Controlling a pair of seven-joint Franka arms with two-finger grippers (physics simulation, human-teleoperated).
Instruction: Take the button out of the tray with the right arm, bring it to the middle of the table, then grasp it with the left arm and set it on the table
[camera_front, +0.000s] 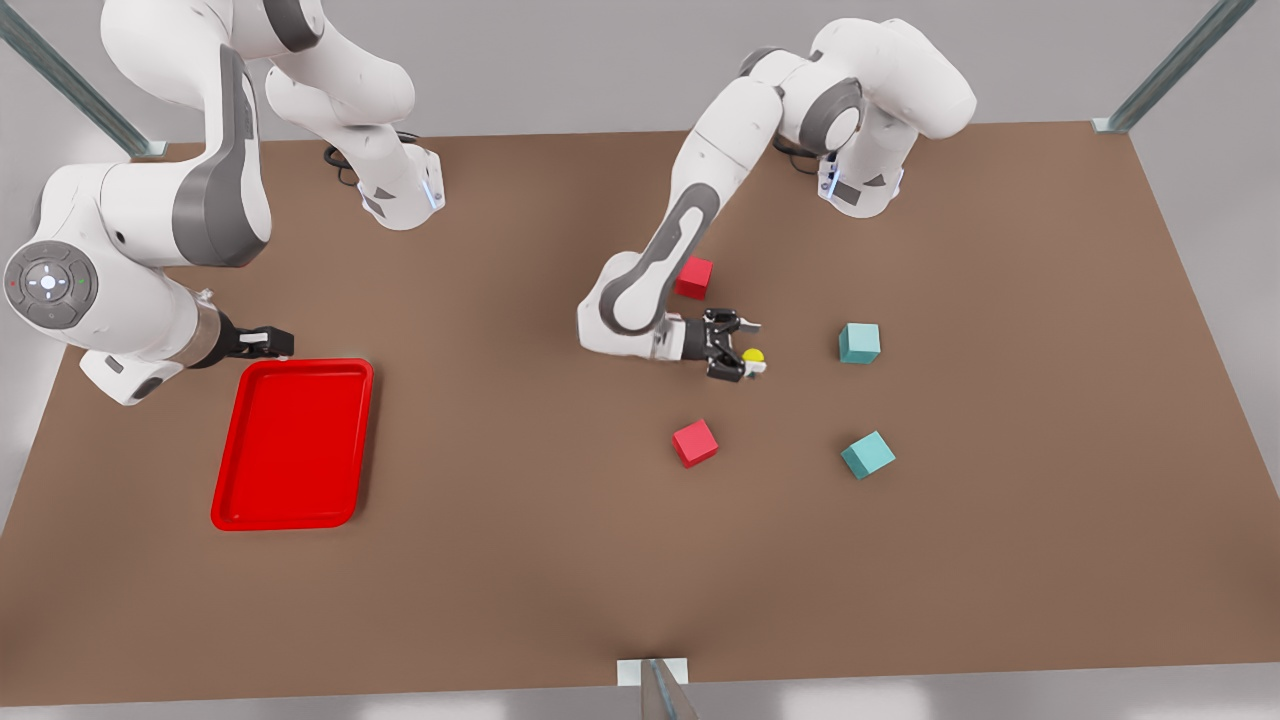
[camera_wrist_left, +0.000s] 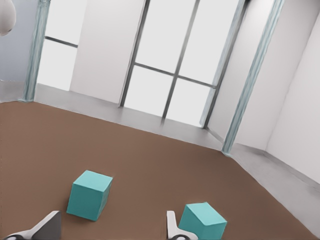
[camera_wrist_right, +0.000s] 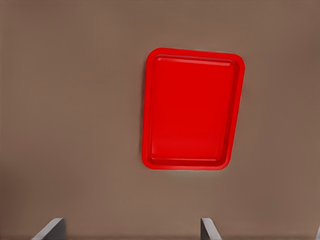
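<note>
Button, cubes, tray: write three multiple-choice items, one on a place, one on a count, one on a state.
1. Where is the button?
A. in the tray
B. at the left gripper, mid-table
C. on a teal cube

2. How many cubes are on the table?
A. two
B. three
C. four

3. What is the tray's state?
A. empty
B. holding a cube
C. overturned

Answers:
1 B: the yellow-capped button sits between the fingers of the left gripper.
2 C: two red cubes and two teal cubes.
3 A: the tray shows a bare red floor; the open right gripper waits at its far edge.
</note>
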